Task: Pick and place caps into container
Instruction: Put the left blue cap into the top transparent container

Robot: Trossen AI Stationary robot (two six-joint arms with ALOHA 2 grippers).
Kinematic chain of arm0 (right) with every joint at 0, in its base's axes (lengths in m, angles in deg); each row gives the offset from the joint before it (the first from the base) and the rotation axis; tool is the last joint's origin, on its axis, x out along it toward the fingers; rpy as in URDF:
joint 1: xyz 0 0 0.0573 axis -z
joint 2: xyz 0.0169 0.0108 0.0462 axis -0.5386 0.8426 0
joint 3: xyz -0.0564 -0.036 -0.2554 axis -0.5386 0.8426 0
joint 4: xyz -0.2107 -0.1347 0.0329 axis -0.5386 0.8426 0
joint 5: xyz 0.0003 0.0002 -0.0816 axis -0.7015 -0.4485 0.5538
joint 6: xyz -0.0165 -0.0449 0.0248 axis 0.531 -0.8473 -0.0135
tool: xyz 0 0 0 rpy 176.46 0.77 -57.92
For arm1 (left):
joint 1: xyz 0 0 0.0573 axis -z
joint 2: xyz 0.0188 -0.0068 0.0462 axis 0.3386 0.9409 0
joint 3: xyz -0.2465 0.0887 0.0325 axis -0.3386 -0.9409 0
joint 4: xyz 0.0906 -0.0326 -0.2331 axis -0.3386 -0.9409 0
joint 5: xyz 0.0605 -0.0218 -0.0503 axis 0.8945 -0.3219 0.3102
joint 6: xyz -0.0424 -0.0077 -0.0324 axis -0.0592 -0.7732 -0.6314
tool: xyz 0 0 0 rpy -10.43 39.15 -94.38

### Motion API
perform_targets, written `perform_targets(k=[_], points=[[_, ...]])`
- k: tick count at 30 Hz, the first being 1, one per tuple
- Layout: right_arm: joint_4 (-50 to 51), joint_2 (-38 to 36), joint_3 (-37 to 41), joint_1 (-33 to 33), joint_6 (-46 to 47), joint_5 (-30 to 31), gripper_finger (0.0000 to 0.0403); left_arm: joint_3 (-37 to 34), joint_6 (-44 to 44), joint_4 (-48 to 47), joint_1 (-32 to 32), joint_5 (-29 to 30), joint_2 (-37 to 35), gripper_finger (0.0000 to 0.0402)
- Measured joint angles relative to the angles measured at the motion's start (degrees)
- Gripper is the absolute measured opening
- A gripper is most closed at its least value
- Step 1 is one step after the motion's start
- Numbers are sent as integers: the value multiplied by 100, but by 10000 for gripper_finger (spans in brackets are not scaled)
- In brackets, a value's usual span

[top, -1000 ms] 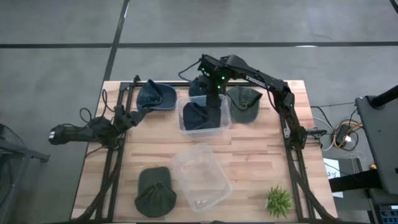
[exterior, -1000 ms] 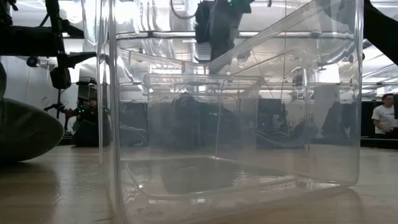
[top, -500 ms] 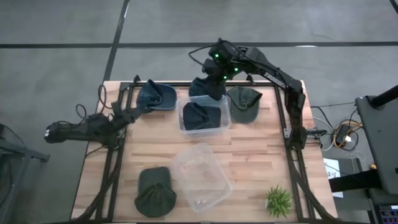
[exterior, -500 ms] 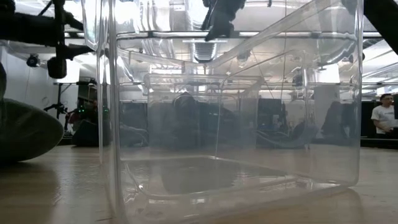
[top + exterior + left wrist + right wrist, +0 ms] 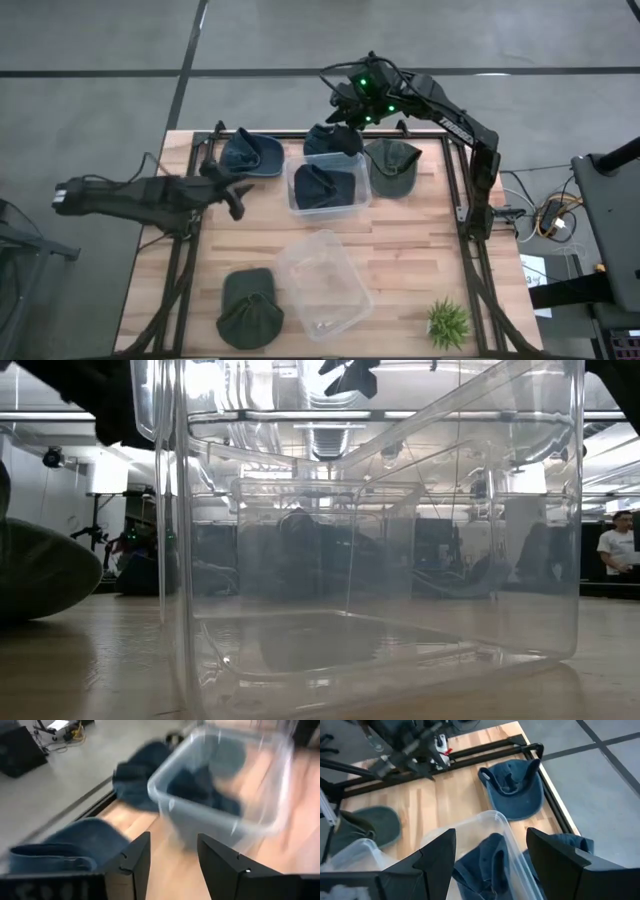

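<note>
Nearest the front edge of the table (image 5: 420,250) lies one olive cap (image 5: 248,308), just beside an empty clear container (image 5: 322,283), with a small green plant (image 5: 447,322) well off toward the right corner. This cap is far from both arms, so a long reach for it could knock the light empty container askew. Farther in, the left pincer (image 5: 232,203) hangs released and holds nothing, between the front cap and a loose navy cap (image 5: 250,155) that sits upside down near the far left corner. Floppy cloth is the main risk here. If the fingers (image 5: 135,857) close on the brim alone, the crown may sag and catch on a container rim. Beside that cap stands the second container (image 5: 300,205), which already holds one navy cap (image 5: 325,187). If another cap is dropped onto its wall instead of inside it, that cap will likely drape over the edge or tip the container. Behind this container another navy cap (image 5: 330,140) touches or nearly touches the far wall, so grasping it could drag the container along. An olive cap (image 5: 392,165) lies just to the container's right. Farthest back, the right pincer (image 5: 345,112) hovers above the far edge, spread wide and empty. With both arms near the same container, they could collide.
</note>
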Motion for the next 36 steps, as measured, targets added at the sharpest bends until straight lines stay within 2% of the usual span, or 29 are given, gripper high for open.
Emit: perform_targets(k=[3,8,11,14,20,25,29,36], points=[[-11,-19,0,-55,89,-18,235,245,525,-371,-53,-2,497,154],[-27,-40,0,-191,132,-22,232,274,899,-593,-368,105,1197,154],[-25,-60,0,-271,127,-33,231,202,1137,-794,-573,464,1475,154],[-29,-65,0,-328,130,-33,231,160,1866,-647,-838,505,1622,154],[-57,-63,2,-376,153,-20,230,14,2439,-268,-1405,-235,2013,154],[-89,-63,2,-388,149,-15,231,-2,2698,13,-1860,-323,2412,154],[-134,-61,2,-386,128,-11,228,-2,2930,106,-2206,-711,2745,154],[-143,-59,2,-386,71,-2,226,-2,3319,539,-2580,-997,3322,154]])
